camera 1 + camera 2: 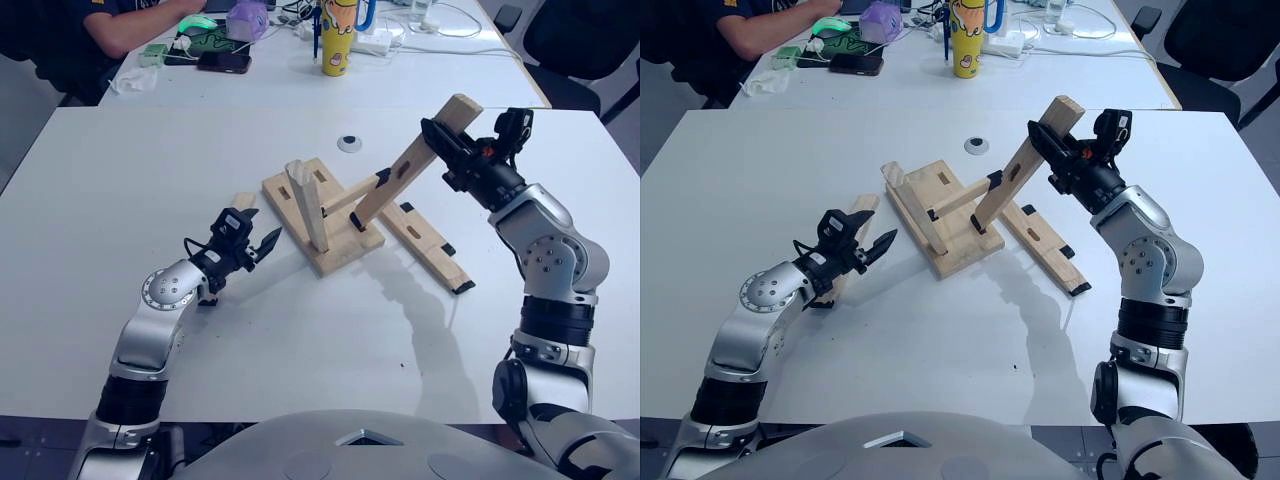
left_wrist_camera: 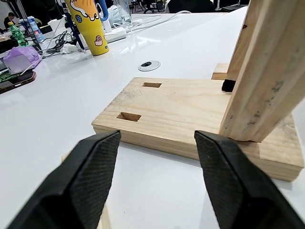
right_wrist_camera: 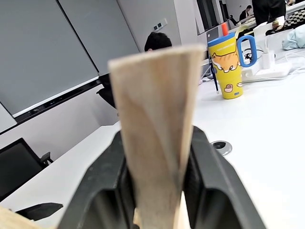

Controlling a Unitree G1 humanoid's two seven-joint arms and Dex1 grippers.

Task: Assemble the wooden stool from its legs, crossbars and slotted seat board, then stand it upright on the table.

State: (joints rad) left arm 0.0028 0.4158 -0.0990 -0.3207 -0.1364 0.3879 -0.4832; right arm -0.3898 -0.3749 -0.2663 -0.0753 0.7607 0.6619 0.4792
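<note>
The slotted seat board (image 1: pixel 325 220) lies flat mid-table with one leg (image 1: pixel 308 205) standing upright in it. My right gripper (image 1: pixel 447 148) is shut on a second wooden leg (image 1: pixel 412 160), held tilted, its lower end at the board and a crossbar (image 1: pixel 350 195) joined to it. Another leg piece (image 1: pixel 428 245) lies flat to the right of the board. My left gripper (image 1: pixel 250 240) is open, low over the table just left of the board, nothing between its fingers (image 2: pixel 93 176). A long wooden piece (image 1: pixel 243 201) lies beneath it. The board's slots (image 2: pixel 128 116) show in the left wrist view.
A round grommet (image 1: pixel 349 144) sits in the table behind the board. A yellow cup (image 1: pixel 338 40), a phone (image 1: pixel 224 62) and cables crowd the far table. A person's arm (image 1: pixel 150 20) rests at the far left.
</note>
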